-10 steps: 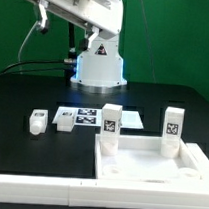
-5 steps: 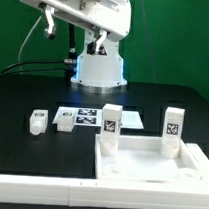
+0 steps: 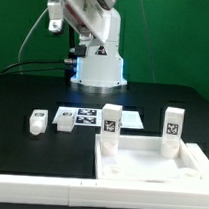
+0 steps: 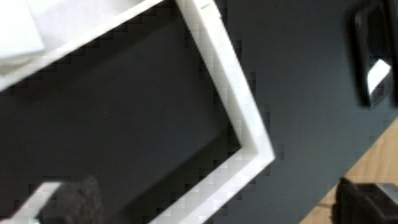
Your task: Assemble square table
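On the square panel (image 3: pixel 148 176), two legs (image 3: pixel 111 123) stand upright.

One panel (image 3: pixel 138 175), two upright legs (image 3: pixel 111 128) (image 3: pixel 172 130), two loose legs (image 3: pixel 38 122), one marker board (image 3: pixel 89 118).

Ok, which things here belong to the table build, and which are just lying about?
For the job: square panel; upright legs; lying legs.
Just lying about: marker board; white border strip.
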Controlling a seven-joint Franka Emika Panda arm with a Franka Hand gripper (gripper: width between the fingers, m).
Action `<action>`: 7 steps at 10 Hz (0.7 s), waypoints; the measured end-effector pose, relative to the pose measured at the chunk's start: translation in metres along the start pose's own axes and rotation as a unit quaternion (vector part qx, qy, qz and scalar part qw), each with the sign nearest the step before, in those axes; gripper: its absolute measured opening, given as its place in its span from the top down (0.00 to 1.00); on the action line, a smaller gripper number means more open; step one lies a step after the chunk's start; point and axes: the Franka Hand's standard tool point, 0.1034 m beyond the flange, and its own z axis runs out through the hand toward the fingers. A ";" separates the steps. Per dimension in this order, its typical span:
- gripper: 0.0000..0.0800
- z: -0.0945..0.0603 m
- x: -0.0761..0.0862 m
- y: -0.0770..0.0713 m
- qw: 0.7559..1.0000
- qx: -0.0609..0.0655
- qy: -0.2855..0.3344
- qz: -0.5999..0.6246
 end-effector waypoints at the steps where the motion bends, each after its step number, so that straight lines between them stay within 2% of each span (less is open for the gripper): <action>1: 0.19 0.001 -0.008 0.000 0.999 0.000 -0.004 -0.044; 2: 0.19 0.000 -0.011 0.003 0.997 0.001 -0.001 -0.071; 5: 0.19 0.000 -0.011 -0.001 0.988 0.003 -0.001 -0.157; 7: 0.19 0.003 -0.013 -0.006 0.964 0.002 -0.005 -0.265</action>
